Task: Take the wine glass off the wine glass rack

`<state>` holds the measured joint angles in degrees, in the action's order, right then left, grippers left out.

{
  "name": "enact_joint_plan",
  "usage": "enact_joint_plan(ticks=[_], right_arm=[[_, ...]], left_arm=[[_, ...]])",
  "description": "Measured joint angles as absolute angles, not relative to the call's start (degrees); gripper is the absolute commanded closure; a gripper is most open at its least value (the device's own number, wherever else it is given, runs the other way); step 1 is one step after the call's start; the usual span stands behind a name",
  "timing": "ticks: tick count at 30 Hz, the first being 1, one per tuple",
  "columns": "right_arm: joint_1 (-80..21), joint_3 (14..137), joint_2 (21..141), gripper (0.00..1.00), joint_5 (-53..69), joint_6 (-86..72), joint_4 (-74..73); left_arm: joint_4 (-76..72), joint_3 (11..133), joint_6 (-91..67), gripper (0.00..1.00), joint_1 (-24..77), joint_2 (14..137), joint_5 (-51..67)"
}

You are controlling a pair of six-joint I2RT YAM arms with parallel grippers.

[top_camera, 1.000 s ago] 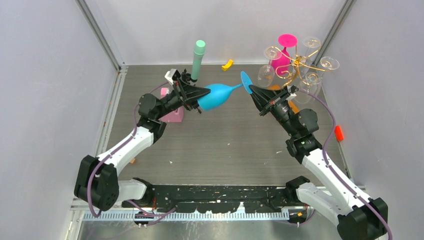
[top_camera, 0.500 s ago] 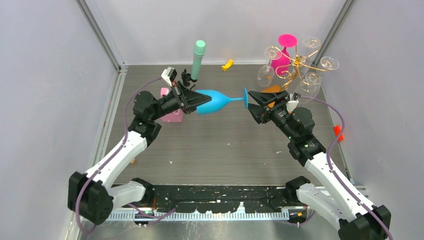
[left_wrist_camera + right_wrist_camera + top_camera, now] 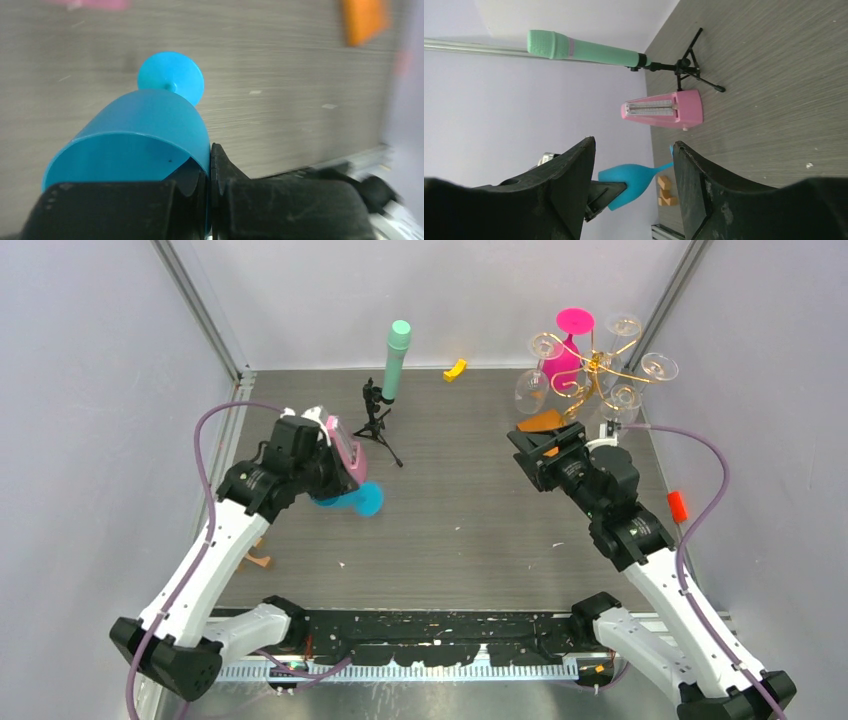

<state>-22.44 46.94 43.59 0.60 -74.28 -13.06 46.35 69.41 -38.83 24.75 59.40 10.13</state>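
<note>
Grey table [image 3: 470, 520]: L fingers [image 3: 280, 200] clamped on blue wine glass [image 3: 145, 130] rim; R fingers [image 3: 696, 190] apart, empty, near rack [image 3: 590, 365].

Robot lab test cell: blank grey walls [image 3: 90, 390] and aluminium posts [image 3: 197, 302] boxing in a scuffed table [image 3: 460, 530]; left arm [image 3: 215, 550], right arm [image 3: 660, 580] bolted at its near edge; purple cables [image 3: 200, 430]; mismatched props such as rack [image 3: 597, 362] and mic [image 3: 396, 360].
</note>
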Motion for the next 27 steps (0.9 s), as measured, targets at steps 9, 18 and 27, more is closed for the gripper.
enact_joint_plan(ticks=[9,18,27], right_arm=[[-22.4,47.2,45.4,0.39,0.2,-71.0,-16.9],[-22.4,47.2,44.2,0.39,-0.5,-70.1,-18.9],[-22.4,47.2,43.5,0.38,-1.1,-69.9,-19.2]], left_arm=[[64.3,66.6,-36.8,1.0,22.3,64.2,-13.8],[62.8,63.8,-36.5,1.0,12.1,67.0,-17.3],[56.5,63.3,-35.9,1.0,7.6,73.5,-14.9]])
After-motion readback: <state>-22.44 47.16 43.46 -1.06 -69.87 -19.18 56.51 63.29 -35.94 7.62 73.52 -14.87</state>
